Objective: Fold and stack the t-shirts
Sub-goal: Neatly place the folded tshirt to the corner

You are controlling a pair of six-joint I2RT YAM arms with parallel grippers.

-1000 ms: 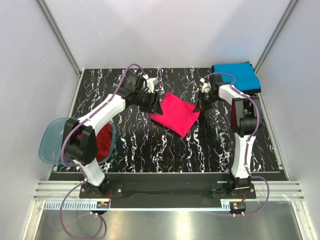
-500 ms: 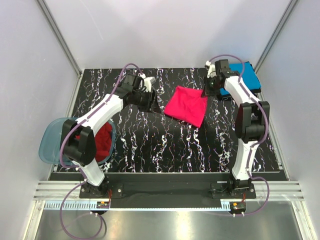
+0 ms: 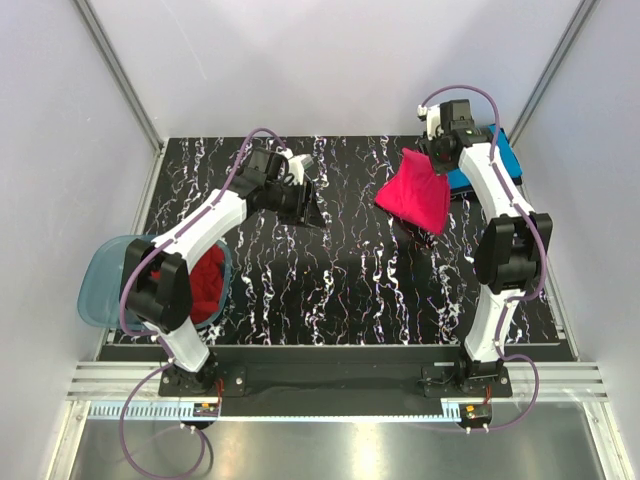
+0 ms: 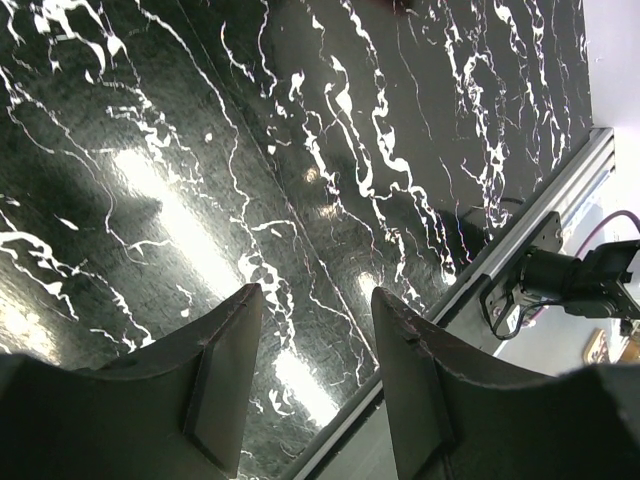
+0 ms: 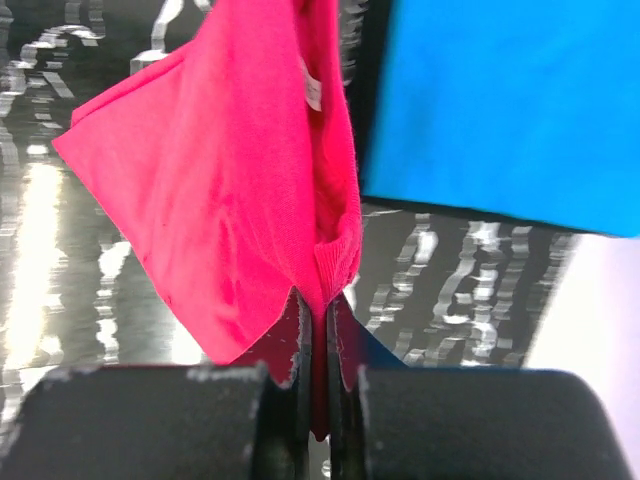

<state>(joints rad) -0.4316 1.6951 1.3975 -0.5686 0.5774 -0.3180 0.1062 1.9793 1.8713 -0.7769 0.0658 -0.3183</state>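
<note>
Cloth of a darker red t-shirt [image 3: 207, 280] lies crumpled in the translucent blue-grey plastic tub [image 3: 100, 290] at the near left of the desk [image 3: 330, 290]. Farther in, the left claw [image 4: 312, 300] hovers spread and empty. At the far right, the right claw [image 5: 318, 310] pinches the folded bright pink-red t-shirt [image 3: 415, 193] by its edge, beside the folded bright blue t-shirt [image 5: 510, 110]. Stacking seems in hand: lower it squarely over the blue before releasing.

Tub [image 3: 95, 285] near-left, crumpled shirt [image 3: 210, 280] inside — hanging shirt [image 3: 415, 192] apparently left of stack [image 5: 500, 100].
</note>
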